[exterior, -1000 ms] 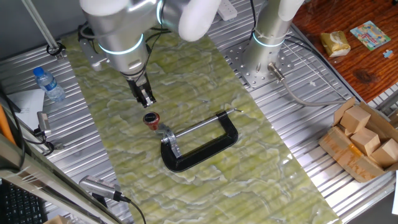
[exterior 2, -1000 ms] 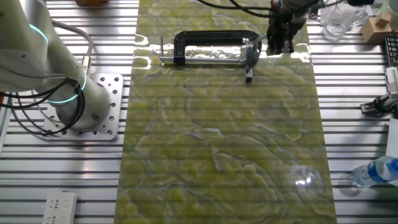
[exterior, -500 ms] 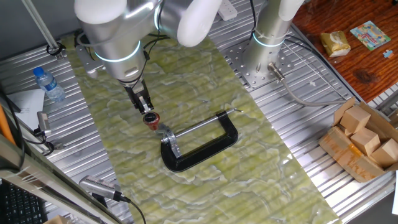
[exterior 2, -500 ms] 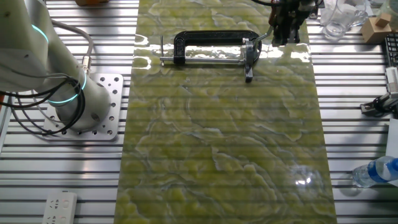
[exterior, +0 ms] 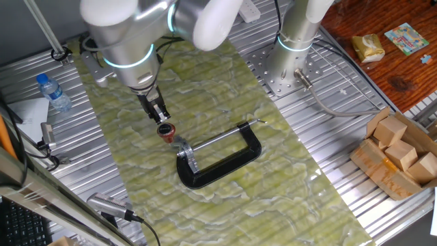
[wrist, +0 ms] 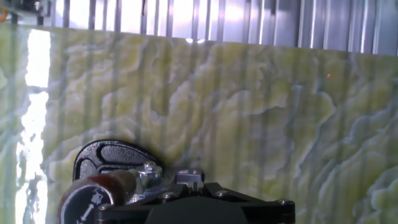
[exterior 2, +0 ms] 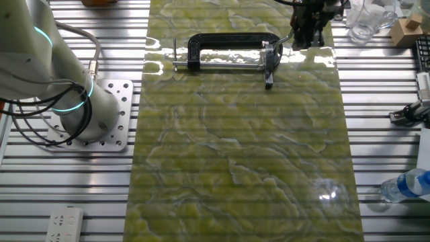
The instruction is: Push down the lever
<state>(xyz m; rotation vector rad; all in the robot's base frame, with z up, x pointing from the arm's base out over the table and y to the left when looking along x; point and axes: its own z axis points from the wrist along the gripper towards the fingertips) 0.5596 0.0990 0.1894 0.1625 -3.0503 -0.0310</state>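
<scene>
One lever (exterior: 172, 135) with a red knob is seen in one fixed view, joined to a black clamp (exterior: 220, 164) on the table (exterior: 287, 178). The gripper (exterior: 161, 116) is held just above the knob. In the other fixed view, the gripper (exterior 2: 304, 42) is seen beside the clamp's end. In the hand view, the knob (wrist: 93, 198) is seen low down. The jaws are shut.

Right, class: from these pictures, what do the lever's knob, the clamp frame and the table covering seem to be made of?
The lever: its knob looks like red plastic or rubber, rounded and dull; its short arm looks like bare metal, silvery and glinting. The clamp frame seems painted or cast metal, black with a slight sheen. The table covering looks like glossy vinyl or oilcloth printed like green marble, since it mirrors the lights.
</scene>
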